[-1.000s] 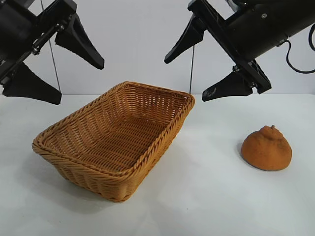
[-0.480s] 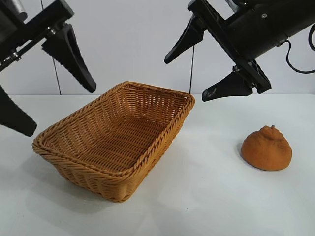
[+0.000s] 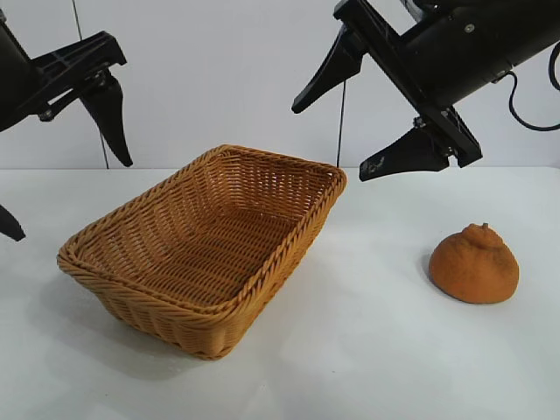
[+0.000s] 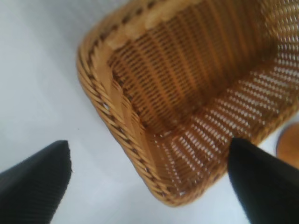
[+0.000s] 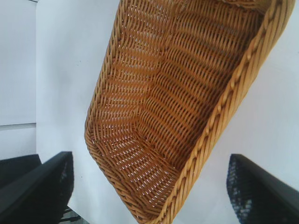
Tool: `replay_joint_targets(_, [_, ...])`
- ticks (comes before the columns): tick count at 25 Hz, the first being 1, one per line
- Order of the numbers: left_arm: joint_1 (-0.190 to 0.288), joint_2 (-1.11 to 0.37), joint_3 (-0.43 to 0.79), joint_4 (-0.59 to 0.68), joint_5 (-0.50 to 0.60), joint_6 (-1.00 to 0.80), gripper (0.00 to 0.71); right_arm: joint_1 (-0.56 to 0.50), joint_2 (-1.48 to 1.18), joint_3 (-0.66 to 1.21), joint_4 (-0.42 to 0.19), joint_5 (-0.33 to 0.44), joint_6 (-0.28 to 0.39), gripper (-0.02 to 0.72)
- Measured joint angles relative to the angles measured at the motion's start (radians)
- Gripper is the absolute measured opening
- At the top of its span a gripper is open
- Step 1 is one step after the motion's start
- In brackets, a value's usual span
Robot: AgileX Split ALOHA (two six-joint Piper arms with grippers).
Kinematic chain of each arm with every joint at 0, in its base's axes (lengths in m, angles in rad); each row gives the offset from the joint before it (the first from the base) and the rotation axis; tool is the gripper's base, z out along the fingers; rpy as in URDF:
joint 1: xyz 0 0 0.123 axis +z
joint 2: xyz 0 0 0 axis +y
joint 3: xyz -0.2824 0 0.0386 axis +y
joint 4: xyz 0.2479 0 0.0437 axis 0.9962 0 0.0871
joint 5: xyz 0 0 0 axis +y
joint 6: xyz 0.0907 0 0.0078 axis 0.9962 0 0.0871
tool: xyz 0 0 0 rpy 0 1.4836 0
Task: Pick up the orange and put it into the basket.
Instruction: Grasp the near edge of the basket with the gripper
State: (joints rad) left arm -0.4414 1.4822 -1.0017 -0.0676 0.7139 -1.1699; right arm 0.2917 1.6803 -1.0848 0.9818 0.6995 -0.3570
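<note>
The orange (image 3: 474, 264), dull and knobby on top, sits on the white table at the right. A sliver of it shows in the left wrist view (image 4: 289, 142). The wicker basket (image 3: 262, 262) stands empty at the centre-left; it also shows in the left wrist view (image 4: 117, 121) and the right wrist view (image 5: 224, 102). My right gripper (image 3: 331, 136) is open, high above the basket's far right corner, up and left of the orange. My left gripper (image 3: 66, 197) is open, raised at the far left beside the basket. Both are empty.
The white table (image 3: 367, 350) spreads around the basket and the orange. A white wall stands behind. A black cable (image 3: 529, 114) hangs from the right arm at the far right.
My left gripper has swung left and down, its fingers turning more upright and partly leaving the view. The right arm, basket and orange have not moved.
</note>
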Motion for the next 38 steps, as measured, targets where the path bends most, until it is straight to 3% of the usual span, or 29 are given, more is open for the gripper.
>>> replay_joint_targets(4, [-0.007, 0.0, 0.0, -0.007, 0.003, -0.063, 0.644, 0.0, 0.0, 0.0, 0.0, 0.0, 0.0, 0.609])
replay_joint_targets(11, [-0.063, 0.03, 0.0, 0.002, -0.002, -0.168, 0.644, 0.0, 0.0, 0.0, 0.0, 0.001, 0.0, 0.609])
replay_joint_targets(26, [-0.063, 0.373, 0.0, 0.016, -0.133, -0.178, 0.644, 0.0, 0.0, 0.0, 0.001, 0.003, 0.0, 0.609])
replay_joint_targets(33, [-0.063, 0.388, -0.001, 0.016, -0.198, -0.178, 0.643, 0.0, 0.0, 0.0, 0.001, 0.004, 0.0, 0.609])
replay_joint_targets(38, [-0.063, 0.4, -0.001, 0.016, -0.209, -0.178, 0.569, 0.0, 0.0, 0.0, 0.001, 0.006, 0.0, 0.609])
